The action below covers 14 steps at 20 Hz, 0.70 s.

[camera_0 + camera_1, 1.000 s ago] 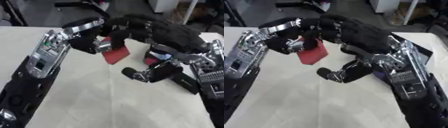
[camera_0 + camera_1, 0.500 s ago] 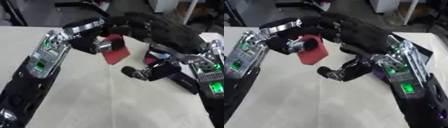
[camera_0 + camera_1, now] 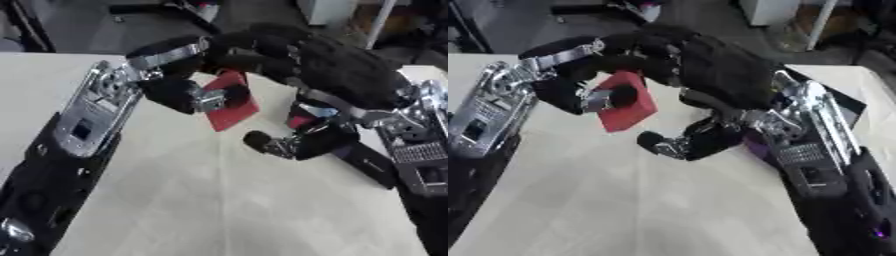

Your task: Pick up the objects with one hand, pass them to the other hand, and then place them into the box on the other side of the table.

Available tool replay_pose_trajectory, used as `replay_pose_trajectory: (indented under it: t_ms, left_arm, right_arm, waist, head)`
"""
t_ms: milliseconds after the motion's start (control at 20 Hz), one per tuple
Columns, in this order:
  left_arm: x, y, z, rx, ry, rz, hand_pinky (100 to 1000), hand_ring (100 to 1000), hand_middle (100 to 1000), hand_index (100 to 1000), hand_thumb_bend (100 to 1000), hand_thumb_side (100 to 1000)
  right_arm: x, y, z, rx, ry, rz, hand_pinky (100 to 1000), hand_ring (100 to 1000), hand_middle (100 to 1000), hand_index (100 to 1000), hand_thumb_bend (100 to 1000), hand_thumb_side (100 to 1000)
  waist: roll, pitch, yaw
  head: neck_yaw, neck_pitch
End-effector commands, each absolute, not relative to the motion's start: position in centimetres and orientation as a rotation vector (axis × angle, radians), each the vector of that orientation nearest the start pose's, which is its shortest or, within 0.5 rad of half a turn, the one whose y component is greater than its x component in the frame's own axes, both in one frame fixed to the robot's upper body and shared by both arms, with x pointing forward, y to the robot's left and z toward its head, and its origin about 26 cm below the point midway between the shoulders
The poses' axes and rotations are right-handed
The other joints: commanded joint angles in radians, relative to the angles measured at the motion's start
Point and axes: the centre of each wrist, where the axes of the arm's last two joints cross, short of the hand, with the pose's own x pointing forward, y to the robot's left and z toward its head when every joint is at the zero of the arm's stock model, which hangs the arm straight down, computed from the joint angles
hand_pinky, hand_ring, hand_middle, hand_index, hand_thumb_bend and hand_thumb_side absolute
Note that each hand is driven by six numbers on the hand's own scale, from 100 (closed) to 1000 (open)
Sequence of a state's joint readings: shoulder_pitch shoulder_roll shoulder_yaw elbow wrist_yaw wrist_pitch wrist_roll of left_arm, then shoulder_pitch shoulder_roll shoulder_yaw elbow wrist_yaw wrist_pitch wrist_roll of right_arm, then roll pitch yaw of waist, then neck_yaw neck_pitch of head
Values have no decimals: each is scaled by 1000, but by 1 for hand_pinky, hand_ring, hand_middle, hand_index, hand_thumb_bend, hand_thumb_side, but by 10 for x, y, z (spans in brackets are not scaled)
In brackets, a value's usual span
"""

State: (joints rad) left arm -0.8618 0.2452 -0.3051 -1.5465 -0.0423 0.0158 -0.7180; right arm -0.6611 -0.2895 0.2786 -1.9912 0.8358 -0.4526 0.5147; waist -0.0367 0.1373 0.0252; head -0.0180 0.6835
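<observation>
Above the table (image 3: pixel 219 200), both hands meet at the red block (image 3: pixel 627 107): left hand (image 3: pixel 188 92) pinching it, right hand (image 3: pixel 702 67) open beside it.

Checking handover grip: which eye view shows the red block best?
Right eye view: the red block shows a broad face with the left hand curled onto it. In the left eye view it looks thinner, partly behind the thumb of the left hand.

A pale, cream-coloured table (image 3: pixel 219 200) filled most of the view, its far edge meeting a dark floor (image 3: pixel 105 30). A dark flat object (image 3: pixel 846 102) lay on the table near the right edge, with something purple (image 3: pixel 756 145) beside it.
</observation>
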Motion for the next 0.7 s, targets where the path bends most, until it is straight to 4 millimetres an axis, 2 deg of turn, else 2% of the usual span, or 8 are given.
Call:
replay_pose_trajectory:
  t_ms: [50, 450, 700]
  left_arm:
    - [388, 124, 263, -341, -1927, -1549, 673, 463, 368, 505, 100, 547]
    - [386, 122, 264, -312, -1952, -1576, 674, 464, 368, 506, 100, 540]
    - [384, 120, 267, -311, -1966, -1591, 675, 465, 369, 507, 100, 533]
  right_arm:
    - [301, -151, 282, 802, 2313, -1890, 1000, 984, 1000, 960, 346, 391]
    - [301, -150, 281, 832, 2284, -1914, 1000, 988, 1000, 942, 346, 387]
    - [301, -149, 281, 852, 2252, -1938, 1000, 992, 1000, 936, 313, 304]
  waist:
    - [2, -15, -1]
    - [2, -14, -2]
    - [2, -15, -2]
  head:
    - [-1, -6]
    - [-2, -5]
    - [-3, -5]
